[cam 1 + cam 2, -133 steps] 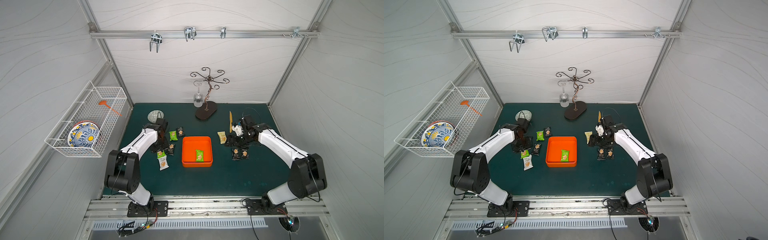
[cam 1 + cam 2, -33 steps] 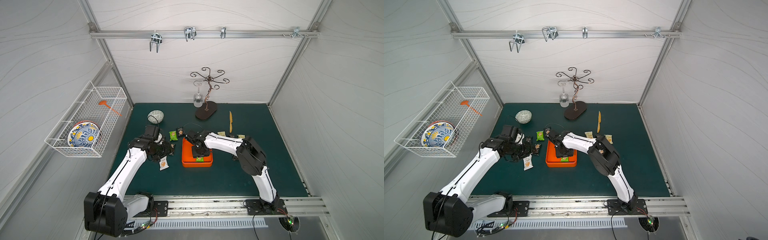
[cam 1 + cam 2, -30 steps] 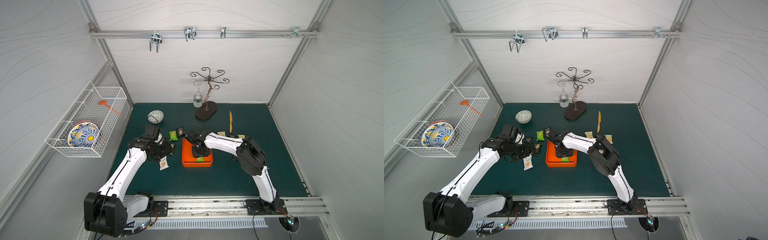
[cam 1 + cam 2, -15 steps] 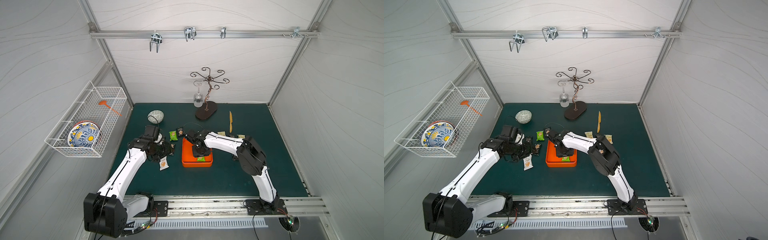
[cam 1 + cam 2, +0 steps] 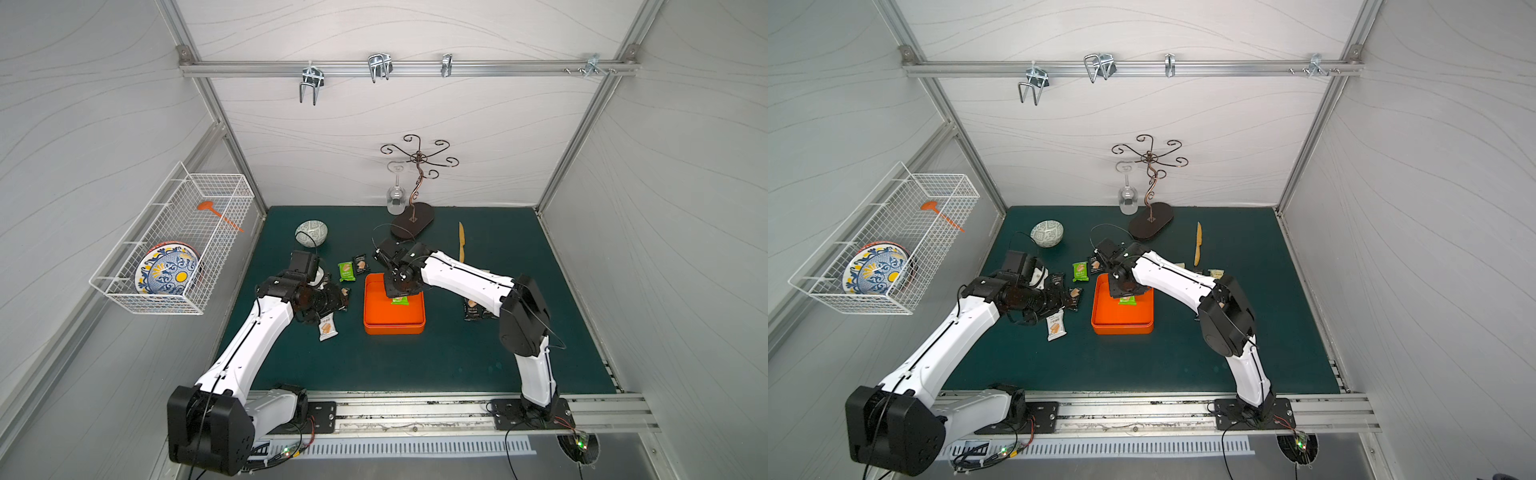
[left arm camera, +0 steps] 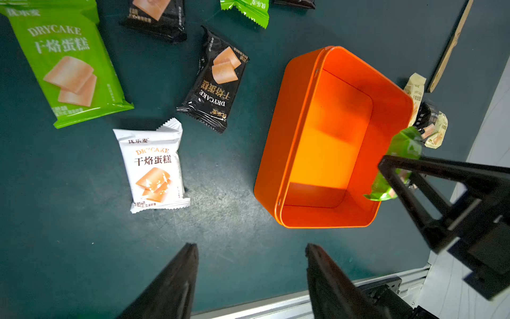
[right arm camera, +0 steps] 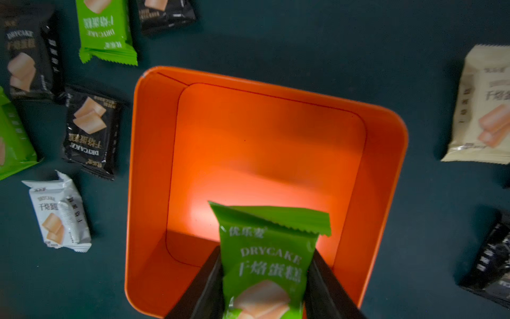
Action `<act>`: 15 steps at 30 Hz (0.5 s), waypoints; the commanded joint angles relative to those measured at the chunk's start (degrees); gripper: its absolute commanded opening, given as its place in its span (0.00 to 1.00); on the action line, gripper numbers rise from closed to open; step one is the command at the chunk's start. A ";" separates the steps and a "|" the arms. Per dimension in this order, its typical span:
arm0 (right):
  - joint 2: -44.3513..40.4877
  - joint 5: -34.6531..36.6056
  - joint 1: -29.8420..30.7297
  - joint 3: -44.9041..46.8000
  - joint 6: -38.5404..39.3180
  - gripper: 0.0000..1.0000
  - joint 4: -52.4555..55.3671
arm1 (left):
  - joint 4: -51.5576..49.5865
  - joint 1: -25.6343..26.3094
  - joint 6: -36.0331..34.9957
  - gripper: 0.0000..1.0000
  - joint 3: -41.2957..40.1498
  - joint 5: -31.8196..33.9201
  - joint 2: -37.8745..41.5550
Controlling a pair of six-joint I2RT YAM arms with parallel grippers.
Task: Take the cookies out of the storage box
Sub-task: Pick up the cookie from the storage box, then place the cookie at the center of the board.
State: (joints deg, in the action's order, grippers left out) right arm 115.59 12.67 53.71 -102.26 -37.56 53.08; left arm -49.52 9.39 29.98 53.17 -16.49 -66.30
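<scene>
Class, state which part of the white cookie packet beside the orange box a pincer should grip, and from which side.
Probably across the puffed middle of the white cookie packet, pinching its two long sides, from above: it lies flat on the mat, crimped ends thin.

I log the bench (image 5: 415, 365) as dark teal, plain; the box (image 5: 394, 322) bright orange, one flat colour. Four packet colours, each with a tan cracker picture: lime-green packet (image 7: 265, 256), white lettering; black packet (image 6: 214, 82), pale lettering; white packet (image 6: 153, 165), orange and black lettering; cream packet (image 7: 483, 110), brownish lettering. The bowl (image 5: 313, 228): grey-green net pattern on white. The plate (image 5: 166, 274): blue scrollwork, yellow spots, white ground. The basket (image 5: 199, 195): white wire. The knife (image 5: 461, 245): pale tan. The stand (image 5: 413, 216): dark bronze. The left arm (image 5: 257, 332): white shell, black joints.
</scene>
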 commanded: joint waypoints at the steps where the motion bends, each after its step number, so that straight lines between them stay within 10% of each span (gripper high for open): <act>1: -4.93 0.74 -2.55 1.47 2.41 0.45 2.65 | -0.14 -0.10 -0.06 0.66 1.41 1.23 0.41; 15: -19.90 -2.60 -14.77 20.40 11.87 0.45 -1.72 | 0.03 -0.08 4.82 0.66 1.11 4.71 1.85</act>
State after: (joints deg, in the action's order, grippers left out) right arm 97.80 11.42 39.86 -84.75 -28.93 52.31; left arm -49.69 9.39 33.08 53.19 -13.41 -65.58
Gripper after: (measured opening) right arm 0.455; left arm 0.659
